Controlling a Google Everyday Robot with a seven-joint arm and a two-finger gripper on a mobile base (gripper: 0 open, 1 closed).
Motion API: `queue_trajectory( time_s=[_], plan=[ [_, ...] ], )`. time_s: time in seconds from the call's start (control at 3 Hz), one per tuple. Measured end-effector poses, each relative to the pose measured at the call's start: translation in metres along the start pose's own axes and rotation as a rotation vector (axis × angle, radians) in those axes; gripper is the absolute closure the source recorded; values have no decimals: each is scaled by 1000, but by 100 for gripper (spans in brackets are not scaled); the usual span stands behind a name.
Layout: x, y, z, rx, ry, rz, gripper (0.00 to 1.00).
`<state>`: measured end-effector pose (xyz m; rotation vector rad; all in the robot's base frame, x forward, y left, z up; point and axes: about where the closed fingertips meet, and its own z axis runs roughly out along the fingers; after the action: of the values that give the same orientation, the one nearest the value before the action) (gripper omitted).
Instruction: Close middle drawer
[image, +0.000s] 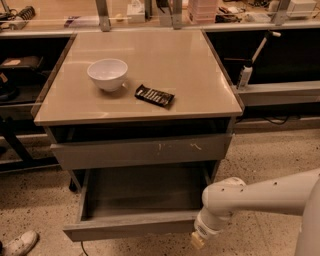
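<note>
**Tan tabletop, plus the floor under it**

The tan tabletop (195, 60) carried just two things. A white bowl (107, 74) sat upright toward 9 o'clock of the top. A dark snack bar (154, 95) lay flat near it at the bowl's 4 o'clock, not touching, close to the front edge. The speckled floor (270, 155) had a white shoe (20, 243) at roughly 8 o'clock from the cabinet. The gripper (198, 240) hung low over that floor at about 5 o'clock.
</note>
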<state>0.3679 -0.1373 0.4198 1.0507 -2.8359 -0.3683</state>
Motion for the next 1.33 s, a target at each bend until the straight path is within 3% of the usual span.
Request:
queue_trajectory(
  time_s=[0.33,0.67,1.0,1.33],
  plan=[
    [-14,1,-1,2,-9,-35,89],
    [-36,0,2,-3,-25,-83,100],
    [-52,-3,7,-10,-36,-112,100],
    [-52,-3,7,-10,-36,-112,81]
  ],
)
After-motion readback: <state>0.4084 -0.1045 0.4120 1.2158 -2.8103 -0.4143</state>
